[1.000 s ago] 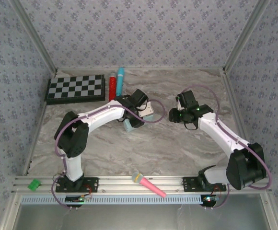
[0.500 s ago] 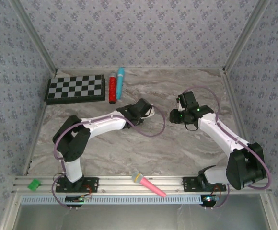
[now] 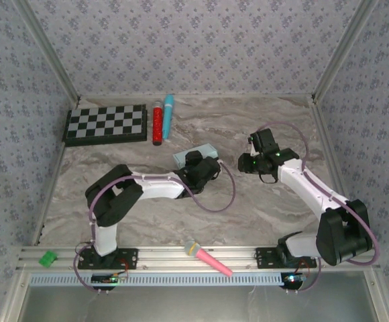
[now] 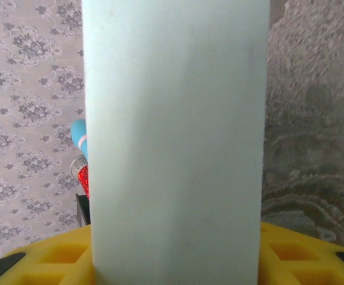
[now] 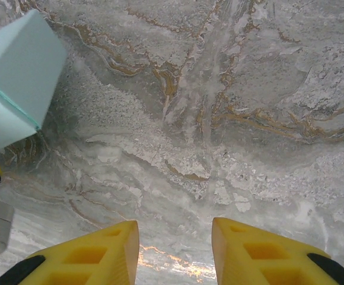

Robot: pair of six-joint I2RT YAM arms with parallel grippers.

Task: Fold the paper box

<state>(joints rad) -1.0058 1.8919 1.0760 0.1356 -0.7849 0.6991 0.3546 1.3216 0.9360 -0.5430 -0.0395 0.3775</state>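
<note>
The paper box (image 3: 194,155) is a pale mint-blue flat rectangular box near the middle of the marble table. It fills the centre of the left wrist view as the paper box (image 4: 175,136), standing between the two yellow fingers (image 4: 35,261). My left gripper (image 3: 204,168) is half open around its near end. My right gripper (image 3: 247,162) hovers just right of the box, open, with only marble between its fingers (image 5: 95,255). One corner of the box (image 5: 18,77) shows at the upper left of the right wrist view.
A checkerboard (image 3: 106,124) lies at the back left, with a red tube (image 3: 157,123) and a cyan tube (image 3: 168,115) beside it. A pink microphone-like toy (image 3: 208,258) and a small green piece (image 3: 47,258) rest on the near rail. Patterned walls enclose the table.
The left arm has turned its gripper, carrying the box from under its wrist to a spot beyond the gripper. The right arm has stayed put.
</note>
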